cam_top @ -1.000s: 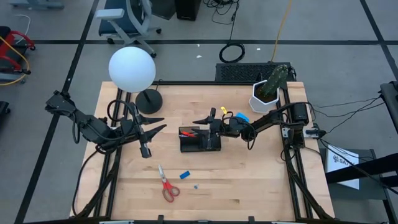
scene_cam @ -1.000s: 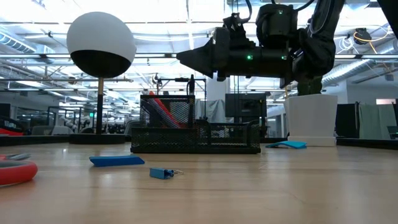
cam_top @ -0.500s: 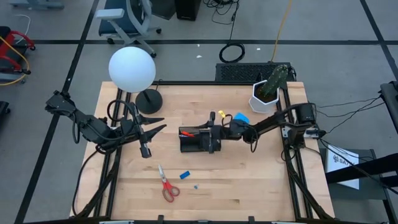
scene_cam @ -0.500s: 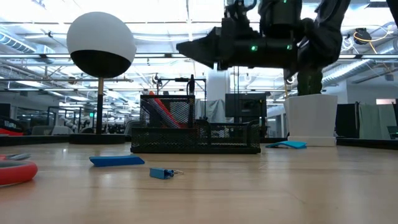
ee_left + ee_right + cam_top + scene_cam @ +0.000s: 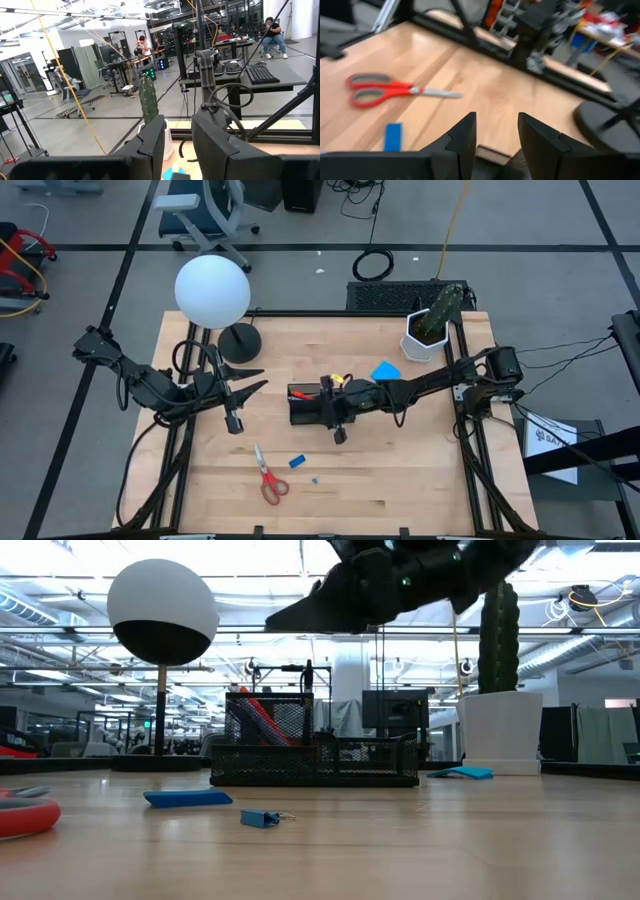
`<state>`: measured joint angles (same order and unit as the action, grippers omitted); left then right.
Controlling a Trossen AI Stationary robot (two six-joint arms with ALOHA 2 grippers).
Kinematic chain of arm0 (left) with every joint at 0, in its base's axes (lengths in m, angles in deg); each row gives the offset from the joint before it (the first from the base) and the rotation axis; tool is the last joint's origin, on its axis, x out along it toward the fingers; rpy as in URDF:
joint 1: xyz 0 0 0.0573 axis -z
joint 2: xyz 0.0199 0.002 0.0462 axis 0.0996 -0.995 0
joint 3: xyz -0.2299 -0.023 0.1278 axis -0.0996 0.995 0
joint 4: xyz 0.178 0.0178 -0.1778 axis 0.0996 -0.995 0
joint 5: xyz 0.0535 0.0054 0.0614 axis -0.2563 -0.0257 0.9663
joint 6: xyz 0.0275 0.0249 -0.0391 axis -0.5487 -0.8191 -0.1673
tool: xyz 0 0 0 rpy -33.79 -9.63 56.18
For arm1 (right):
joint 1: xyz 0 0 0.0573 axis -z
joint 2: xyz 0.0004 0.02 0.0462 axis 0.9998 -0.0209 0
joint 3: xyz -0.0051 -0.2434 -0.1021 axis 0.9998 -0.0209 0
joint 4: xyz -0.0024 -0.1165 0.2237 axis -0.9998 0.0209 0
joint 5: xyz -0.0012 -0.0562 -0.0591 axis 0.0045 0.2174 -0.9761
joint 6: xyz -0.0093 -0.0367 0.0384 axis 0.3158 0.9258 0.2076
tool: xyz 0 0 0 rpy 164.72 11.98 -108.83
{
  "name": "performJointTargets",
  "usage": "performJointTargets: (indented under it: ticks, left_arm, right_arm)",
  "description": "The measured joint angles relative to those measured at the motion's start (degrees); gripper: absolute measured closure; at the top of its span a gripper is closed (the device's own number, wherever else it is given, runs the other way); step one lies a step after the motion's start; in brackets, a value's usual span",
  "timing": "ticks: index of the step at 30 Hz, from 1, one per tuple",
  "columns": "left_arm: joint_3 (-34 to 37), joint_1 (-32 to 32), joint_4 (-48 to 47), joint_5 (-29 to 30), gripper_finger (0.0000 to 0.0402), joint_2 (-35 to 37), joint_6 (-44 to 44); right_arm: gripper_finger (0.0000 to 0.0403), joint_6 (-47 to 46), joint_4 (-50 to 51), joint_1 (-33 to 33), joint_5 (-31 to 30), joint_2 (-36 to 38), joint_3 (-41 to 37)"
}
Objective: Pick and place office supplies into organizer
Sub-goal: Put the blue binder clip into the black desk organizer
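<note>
You have a white globe lamp (image 5: 212, 290) on its round black base (image 5: 240, 342) at the far left of the wooden table (image 5: 400, 470), and a cactus (image 5: 443, 308) in a white pot (image 5: 420, 345) at the far right corner. Beyond the table you can see a blue office chair (image 5: 205, 210) and a coiled black cable (image 5: 372, 265) on the grey floor. Through the left wrist view you look into a workshop where a person (image 5: 272, 32) sits at a desk with a keyboard (image 5: 260, 74).

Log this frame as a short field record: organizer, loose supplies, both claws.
organizer: low black mesh desk tray at table centre, red item inside
still on table: red-handled scissors, small blue eraser block, blue square note pad
right claw: open, empty, above the tray's near edge
left claw: parked left of the tray, fingers apart, holding nothing
</note>
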<state>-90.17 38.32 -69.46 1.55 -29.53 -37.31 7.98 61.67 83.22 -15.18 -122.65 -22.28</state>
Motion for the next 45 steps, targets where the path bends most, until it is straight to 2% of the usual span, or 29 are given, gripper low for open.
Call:
performJointTargets:
  ticks: [6, 14, 37, 45]
  left_arm:
    - [0.00, 0.00, 0.01, 0.00, 0.0298, 0.00, 0.00]
    - [0.00, 0.00, 0.00, 0.00, 0.0298, -0.01, 0.00]
    - [0.00, 0.00, 0.00, 0.00, 0.0298, -0.01, 0.00]
    - [0.00, 0.00, 0.09, 0.00, 0.0298, -0.01, 0.00]
  right_arm:
    - [0.0268, 1.25, 12.29, -1.49, 5.62, -0.02, 4.42]
    - [0.0267, 3.32, 25.56, -4.68, 5.71, -0.07, 8.15]
    - [0.0267, 2.49, 28.87, -7.39, 5.53, -0.07, 8.63]
    - [0.0270, 4.78, 41.21, -10.51, 5.47, -5.56, 18.87]
